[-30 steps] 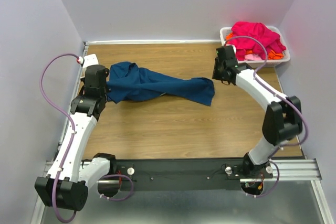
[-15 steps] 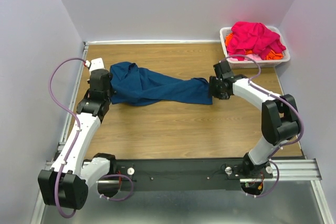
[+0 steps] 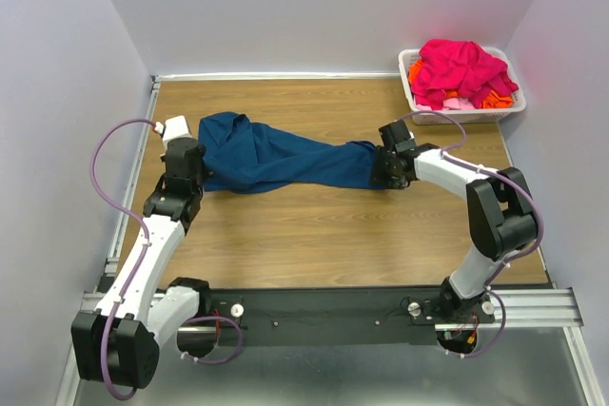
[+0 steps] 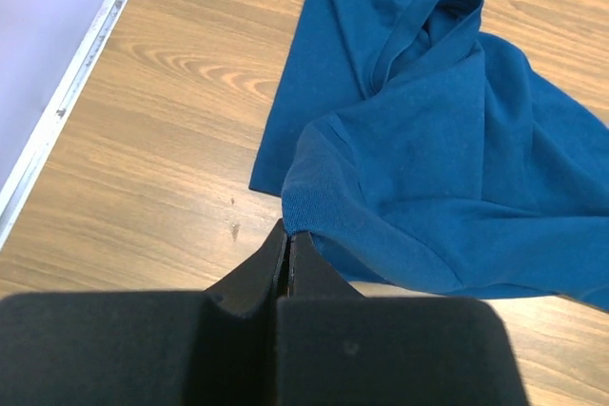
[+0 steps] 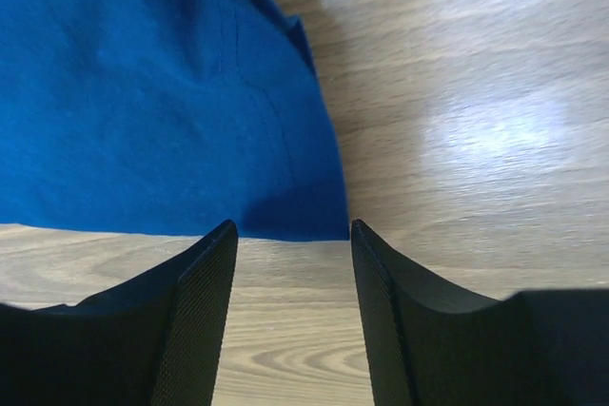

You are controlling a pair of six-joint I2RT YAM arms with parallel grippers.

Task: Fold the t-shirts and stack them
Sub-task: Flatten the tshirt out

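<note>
Logging: we are pinching the unfolded blue t-shirt (image 3: 276, 154) in left claw (image 4: 287, 240), right claw (image 5: 292, 235) spread beside it; other t-shirts (image 3: 461, 68) lying in basket (image 3: 495, 111).

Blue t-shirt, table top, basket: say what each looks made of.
Blue t-shirt: soft matte knit cloth, with ribbed cuff and loose folds. Table top: wood-grain surface, slight sheen, possibly laminate. Basket: white, smooth, probably plastic; too small for certainty.

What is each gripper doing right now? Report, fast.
Left gripper: closed, pinching the blue t-shirt at its sleeve hem.
Right gripper: open, holding nothing, poised at the shirt's other end.
</note>
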